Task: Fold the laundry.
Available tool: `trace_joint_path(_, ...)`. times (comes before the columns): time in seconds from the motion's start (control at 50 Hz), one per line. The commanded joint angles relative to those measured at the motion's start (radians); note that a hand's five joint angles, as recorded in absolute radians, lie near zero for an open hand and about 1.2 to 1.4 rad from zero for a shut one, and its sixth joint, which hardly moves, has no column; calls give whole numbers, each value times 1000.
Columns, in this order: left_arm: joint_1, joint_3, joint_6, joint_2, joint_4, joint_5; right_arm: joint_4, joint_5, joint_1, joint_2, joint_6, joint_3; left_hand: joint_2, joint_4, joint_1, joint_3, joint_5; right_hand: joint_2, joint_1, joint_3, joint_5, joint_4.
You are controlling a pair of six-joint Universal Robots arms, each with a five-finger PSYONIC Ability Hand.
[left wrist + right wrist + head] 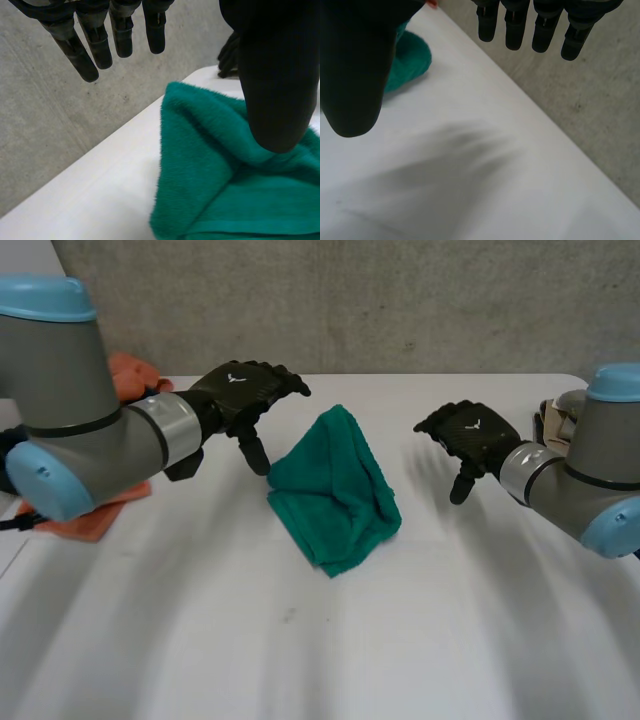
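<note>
Nearest the camera the bench point(300, 660) lay bare. Beyond that, near its middle, the green towel point(335, 490) sat in a loose, partly folded heap. It was roughly triangular, with its long axis running from the near edge away toward the wall, narrowing to a point at the far end.

The left robot hand point(245, 390) hovered just beside the towel's left edge. Its fingers were straight and spread, holding nothing. In the left wrist view its thumb hung over the towel's raised fold, and contact could not be made out. The right robot hand point(470, 435) was wide and empty too. It stood well apart from the towel's right side, with bare bench between them.

The left robot hand was therefore the nearer one and probably better placed to take an edge first. The right would need to come in across the bench. Nothing stood in either path.

An orange cloth point(95, 515) lay under and behind the left arm, clear of the towel. A grey wall point(400, 300) closed the far side.
</note>
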Motion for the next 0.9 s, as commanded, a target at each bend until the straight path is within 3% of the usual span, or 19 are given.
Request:
trace_joint_path(0.02,-17,232,93,-202,27,-4,94,92,57,-15,-5,33,37,29,34,38,32,-38,-60,-32,-41,-38)
trace_joint_path(0.2,-28,461,131,-442,147,19,81,92,128,-52,-47,128,40,32,36,41,35,-38,-60,-32,-41,-38)
trace_joint_path(0.38,-28,577,71,-572,213,38,55,105,137,-66,-85,152,146,138,142,147,140,-38,-60,-32,-41,-38)
trace_joint_path(0.5,-32,548,18,-583,213,95,38,123,111,-69,-90,137,638,630,635,640,633,-38,-60,-32,-41,-38)
trace_joint_path(0.52,-34,522,19,-571,212,93,37,132,101,-69,-90,128,781,773,778,783,776,-38,-60,-32,-41,-38)
trace_joint_path(0.6,-45,402,41,-498,218,79,40,160,75,-71,-88,110,970,962,967,971,965,-38,-60,-32,-41,-38)
trace_joint_path(0.78,-23,9,114,-241,333,76,52,161,42,-92,-88,88,968,960,964,969,963,-38,-60,-32,-41,-38)
trace_joint_path(0.9,7,-234,179,-89,389,125,72,143,42,-97,-88,86,959,951,955,960,954,-38,-60,-32,-41,-38)
